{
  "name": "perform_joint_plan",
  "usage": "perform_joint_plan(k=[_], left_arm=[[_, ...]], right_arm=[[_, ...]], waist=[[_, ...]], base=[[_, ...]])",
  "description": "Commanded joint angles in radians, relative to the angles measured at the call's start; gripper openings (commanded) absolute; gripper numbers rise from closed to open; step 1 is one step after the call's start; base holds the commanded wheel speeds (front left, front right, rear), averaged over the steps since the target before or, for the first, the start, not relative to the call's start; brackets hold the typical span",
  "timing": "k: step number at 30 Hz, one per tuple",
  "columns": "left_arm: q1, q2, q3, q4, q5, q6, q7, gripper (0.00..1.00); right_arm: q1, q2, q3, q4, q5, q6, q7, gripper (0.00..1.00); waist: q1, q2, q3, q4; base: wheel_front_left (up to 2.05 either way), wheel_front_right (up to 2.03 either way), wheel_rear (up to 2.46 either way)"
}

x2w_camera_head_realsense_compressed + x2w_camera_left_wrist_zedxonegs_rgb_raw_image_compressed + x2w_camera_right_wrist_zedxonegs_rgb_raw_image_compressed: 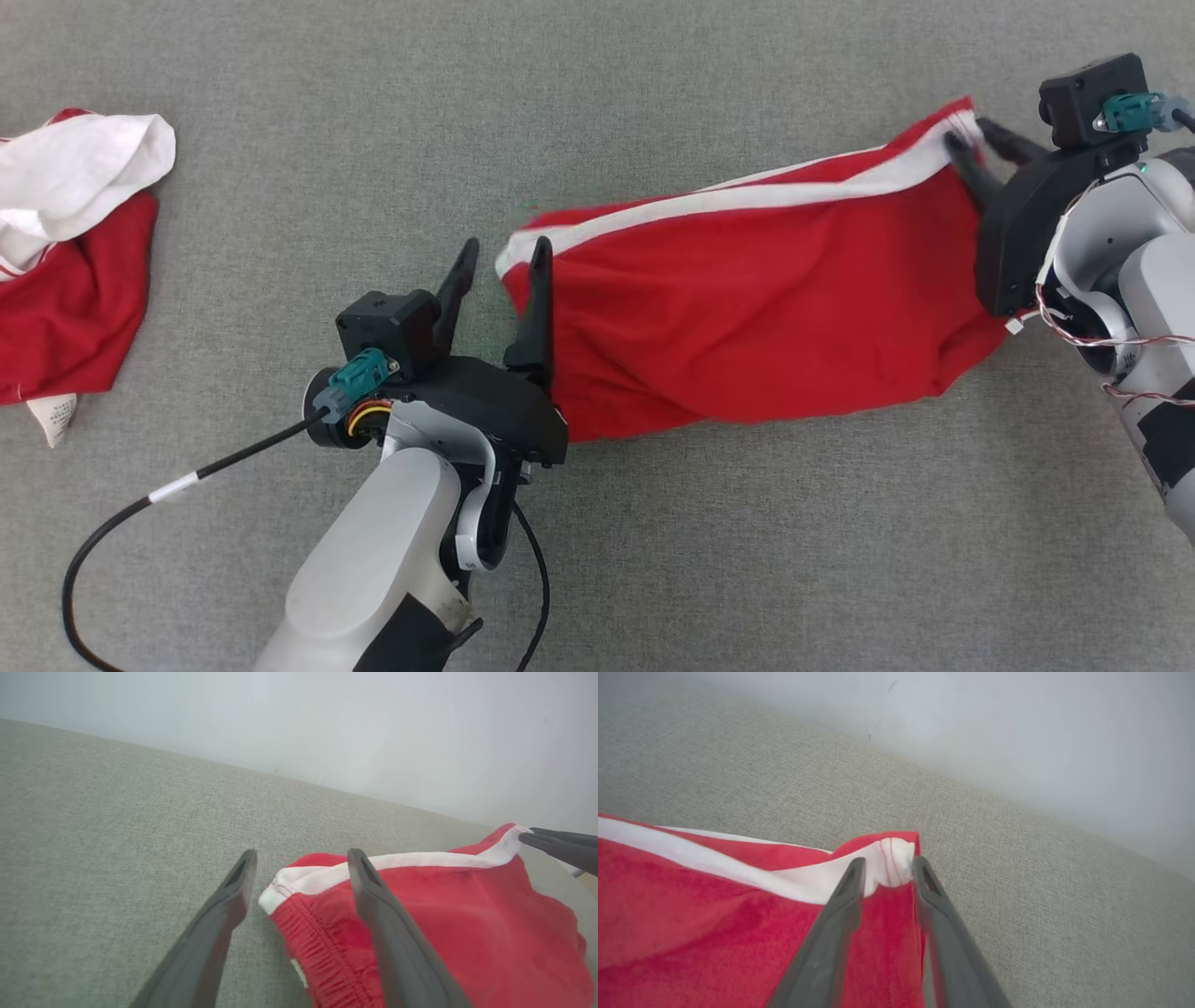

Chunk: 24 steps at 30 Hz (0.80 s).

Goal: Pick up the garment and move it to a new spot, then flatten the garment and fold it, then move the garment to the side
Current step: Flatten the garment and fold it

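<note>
The desk (709,560) is covered in grey woven cloth and ends at a pale wall (327,718). Red shorts (747,308) lie stretched lengthwise across it, rumpled through the middle. A white stripe (747,198) runs along their wall-side edge, and the gathered elastic waistband (322,947) is at one end. Well apart from the shorts, past that waistband end, sits a crumpled red-and-white garment (75,271). A white label (54,418) pokes from its corner onto the cloth.

I take this for a test space, a lab sort of setup: a bench (747,560) covered in grey woven fabric against a blank pale wall (373,718), with a red garment (747,308) spread on it.
</note>
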Motion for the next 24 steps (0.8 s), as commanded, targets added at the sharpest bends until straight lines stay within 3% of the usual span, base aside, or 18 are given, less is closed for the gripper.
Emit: perform_joint_plan(k=[1,11,17,24], left_arm=[[-0.012,-0.002,-0.003,0.012,-0.011,0.004,-0.017,1.00],[0.081,0.060,0.022,-0.031,0.085,0.004,-0.097,1.00],[0.233,0.111,0.094,-0.199,0.260,0.031,-0.098,1.00],[0.408,0.079,0.233,-0.362,0.353,0.003,-0.098,1.00]], right_arm=[[-0.015,0.007,0.009,0.011,0.013,-0.003,-0.010,1.00],[0.011,-0.005,0.027,0.034,0.078,-0.003,-0.034,1.00],[0.063,-0.010,-0.006,0.065,0.149,-0.003,-0.007,1.00],[0.113,-0.013,-0.058,0.105,0.214,-0.003,0.037,1.00]], waist=[[-0.0001,-0.0002,-0.004,-0.005],[-0.0001,-0.0002,-0.067,-0.031],[-0.0001,-0.0002,-0.112,-0.033],[-0.0001,-0.0002,-0.128,-0.021]], base=[[0.00,0.00,0.00],[0.00,0.00,0.00],[0.00,0.00,0.00],[0.00,0.00,0.00]])
